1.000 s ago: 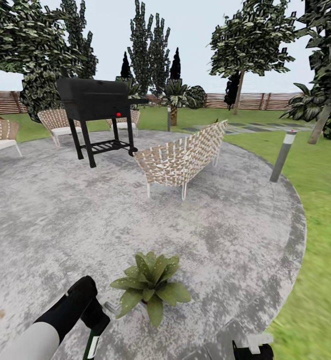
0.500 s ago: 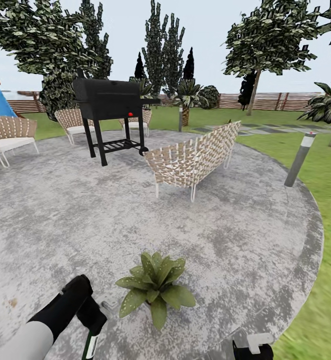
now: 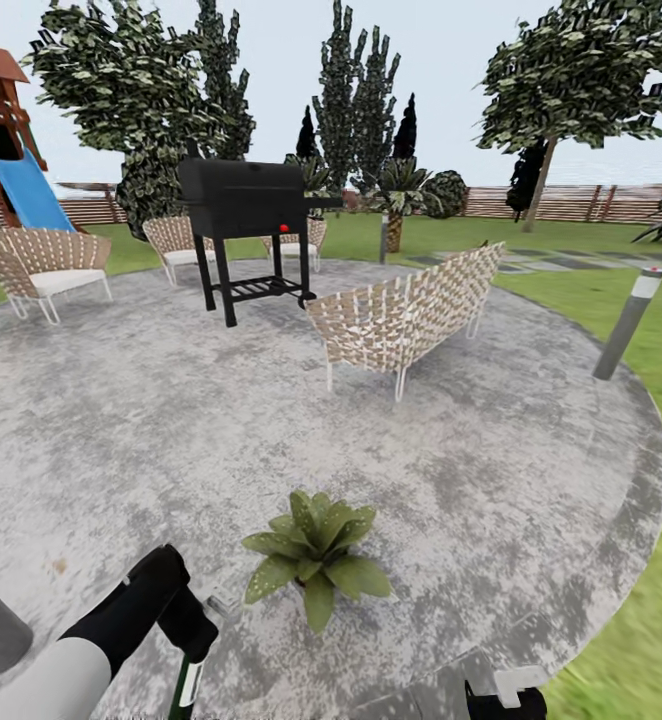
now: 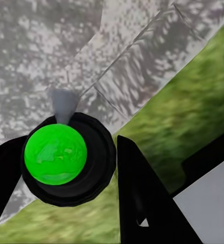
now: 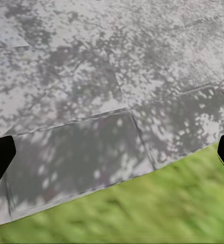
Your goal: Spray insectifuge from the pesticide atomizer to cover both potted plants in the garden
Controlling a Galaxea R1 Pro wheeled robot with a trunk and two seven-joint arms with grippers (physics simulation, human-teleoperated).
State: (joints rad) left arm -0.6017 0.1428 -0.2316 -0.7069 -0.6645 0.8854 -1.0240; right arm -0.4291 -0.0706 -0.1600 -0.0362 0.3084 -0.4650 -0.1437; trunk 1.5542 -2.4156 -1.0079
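A: Take the potted plant (image 3: 316,555) on the round patio (image 3: 491,470) as the mark; what lay to its left?

B: Far off to the left stood a playset with a blue slide (image 3: 26,190), and a woven chair (image 3: 41,265) on the patio's edge; nearer, low and just left of the plant, was the left gripper (image 3: 193,640); its black fingers (image 4: 142,198) were clamped on the pesticide atomizer (image 4: 66,160), seen end-on from the left wrist as a dark round body with a bright green cap and a grey nozzle.

A: And behind the plant?

B: A black grill (image 3: 246,215) stood well beyond it; a woven bench (image 3: 411,320) stood right of the grill.

A: To the plant's right?

B: A grey bollard light (image 3: 629,322) rose at the patio's rim by the lawn (image 3: 651,640); the right gripper (image 5: 112,152) was low and right of the plant; its fingertips (image 5: 0,155) sat wide apart at the frame's edges over paving and grass; I think nothing was between them.
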